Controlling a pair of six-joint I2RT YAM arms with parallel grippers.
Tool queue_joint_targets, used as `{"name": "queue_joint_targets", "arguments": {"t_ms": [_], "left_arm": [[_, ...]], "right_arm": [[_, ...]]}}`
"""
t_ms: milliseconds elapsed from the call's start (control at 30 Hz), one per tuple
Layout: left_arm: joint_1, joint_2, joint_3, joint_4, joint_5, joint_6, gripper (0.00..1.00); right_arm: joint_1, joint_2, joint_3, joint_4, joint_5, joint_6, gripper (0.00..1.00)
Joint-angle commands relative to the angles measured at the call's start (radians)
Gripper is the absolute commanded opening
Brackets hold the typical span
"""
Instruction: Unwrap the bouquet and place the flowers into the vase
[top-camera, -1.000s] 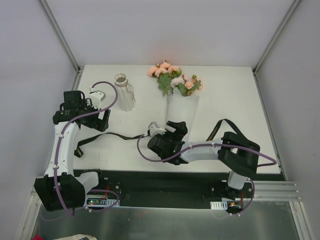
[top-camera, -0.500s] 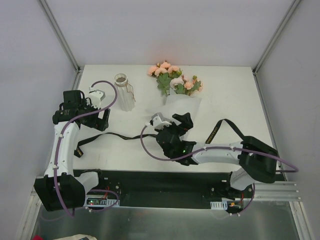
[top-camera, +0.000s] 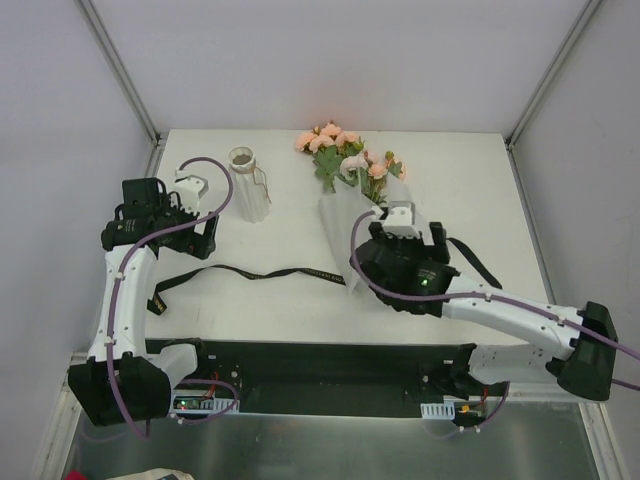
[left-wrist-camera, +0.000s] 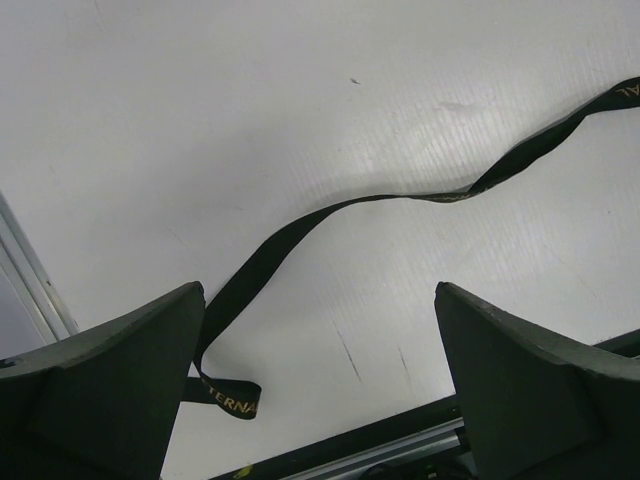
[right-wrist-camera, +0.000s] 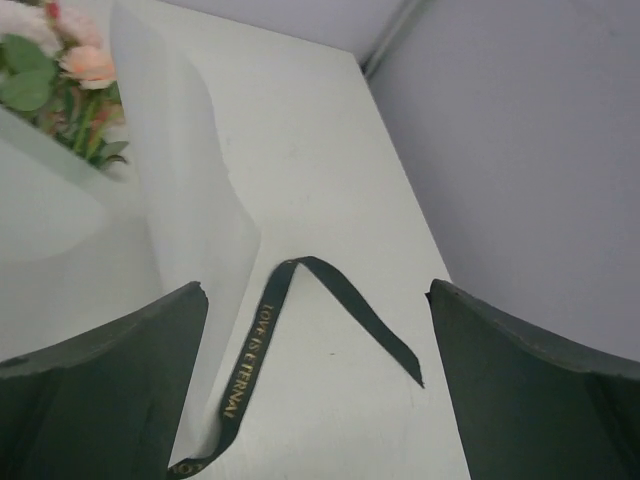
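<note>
View from above of a white bench (top-camera: 470, 170). The bouquet (top-camera: 345, 198) lies at the far middle, blooms toward the back edge. Its flowers (top-camera: 335, 140) are round, peach and pale pink, with green leaves, and the stems sit inside a white paper cone (top-camera: 335, 235). A black ribbon (top-camera: 270, 272) with gold lettering lies untied on the bench, trailing out to both sides of the cone. The vase (top-camera: 247, 185), ribbed and whitish with a thin wire handle, stands upright left of the bouquet, apart from it. The left tool (left-wrist-camera: 320, 380) hangs wide open over the ribbon's left stretch, holding nothing. The right tool (right-wrist-camera: 315, 390), jaws also spread and empty, hovers just beside the cone's right edge.
</note>
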Motion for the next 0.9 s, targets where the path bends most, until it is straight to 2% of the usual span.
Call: {"name": "queue_joint_targets", "arguments": {"t_ms": [0, 33, 67, 100, 233, 267, 300, 367, 400, 467, 500, 533, 633, 733, 867], "left_arm": [[-0.009, -0.023, 0.062, -0.029, 0.000, -0.003, 0.99], [-0.009, -0.021, 0.068, -0.032, 0.003, -0.006, 0.99], [-0.009, -0.020, 0.071, -0.035, 0.006, -0.008, 0.99], [-0.009, -0.017, 0.080, -0.038, 0.009, -0.011, 0.99], [-0.009, -0.021, 0.095, -0.055, 0.012, -0.015, 0.99], [-0.009, -0.027, 0.099, -0.057, 0.014, -0.015, 0.99], [-0.009, -0.029, 0.103, -0.061, 0.014, -0.017, 0.99], [-0.010, -0.032, 0.109, -0.067, 0.012, -0.014, 0.99], [-0.009, -0.034, 0.117, -0.070, 0.009, -0.014, 0.99], [-0.009, -0.035, 0.123, -0.080, 0.006, -0.015, 0.99], [-0.009, -0.038, 0.128, -0.080, 0.006, -0.017, 0.99], [-0.009, -0.043, 0.128, -0.081, 0.003, -0.014, 0.99], [-0.010, -0.058, 0.140, -0.089, -0.003, -0.012, 0.99], [-0.009, -0.063, 0.177, -0.112, 0.014, -0.025, 0.99], [-0.009, -0.052, 0.272, -0.167, 0.109, -0.034, 0.99]], "right_arm": [[-0.056, -0.026, 0.157, -1.040, 0.098, 0.942, 0.96], [-0.071, -0.015, 0.212, -1.164, 0.107, 1.165, 0.96], [-0.076, -0.002, 0.237, -1.270, 0.110, 1.248, 0.96], [-0.079, 0.002, 0.252, -1.326, 0.115, 1.222, 0.96], [-0.098, -0.050, 0.311, -1.293, 0.095, 1.194, 0.96], [-0.096, -0.053, 0.326, -1.238, 0.089, 1.133, 0.96], [-0.098, -0.057, 0.328, -1.087, 0.083, 0.958, 0.96], [-0.099, -0.070, 0.290, -0.875, 0.043, 0.756, 0.96], [-0.113, -0.090, 0.268, -0.628, 0.012, 0.532, 0.96], [-0.197, -0.117, 0.201, -0.392, -0.173, 0.383, 0.96], [-0.251, -0.130, 0.146, -0.252, -0.266, 0.361, 0.96], [-0.397, -0.122, 0.131, -0.211, -0.497, 0.377, 0.96], [-0.594, -0.012, 0.134, -0.125, -0.824, 0.398, 0.96], [-0.624, 0.112, 0.208, -0.081, -0.956, 0.376, 0.96], [-0.654, 0.206, 0.307, -0.048, -1.028, 0.342, 0.96]]}}
